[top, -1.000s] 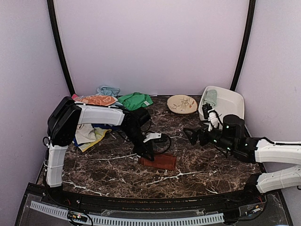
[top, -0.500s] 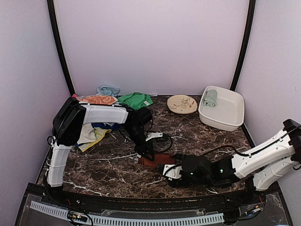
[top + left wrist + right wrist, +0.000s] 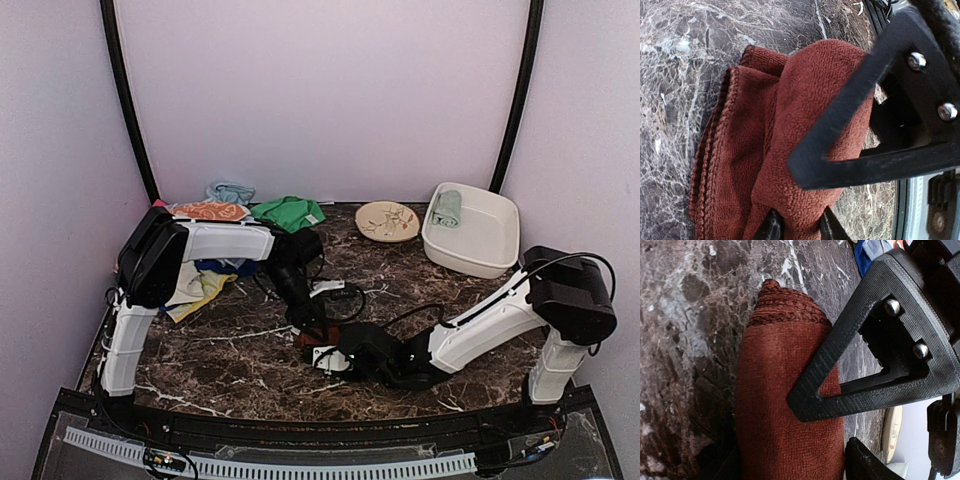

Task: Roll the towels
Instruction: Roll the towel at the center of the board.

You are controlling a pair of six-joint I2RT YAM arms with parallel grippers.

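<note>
The left gripper (image 3: 312,328) is pinching the maroon towel (image 3: 740,150) in its jaws on the counter (image 3: 220,352); the right gripper (image 3: 335,358) is straddling it, and I cannot tell whether those jaws are clenching.

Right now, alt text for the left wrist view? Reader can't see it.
A maroon towel, loosely rolled on one side with flat layers beside it, lies on the dark marble table. The left tool appears to pinch the rolled part, its black triangular finger crossing the cloth.
</note>
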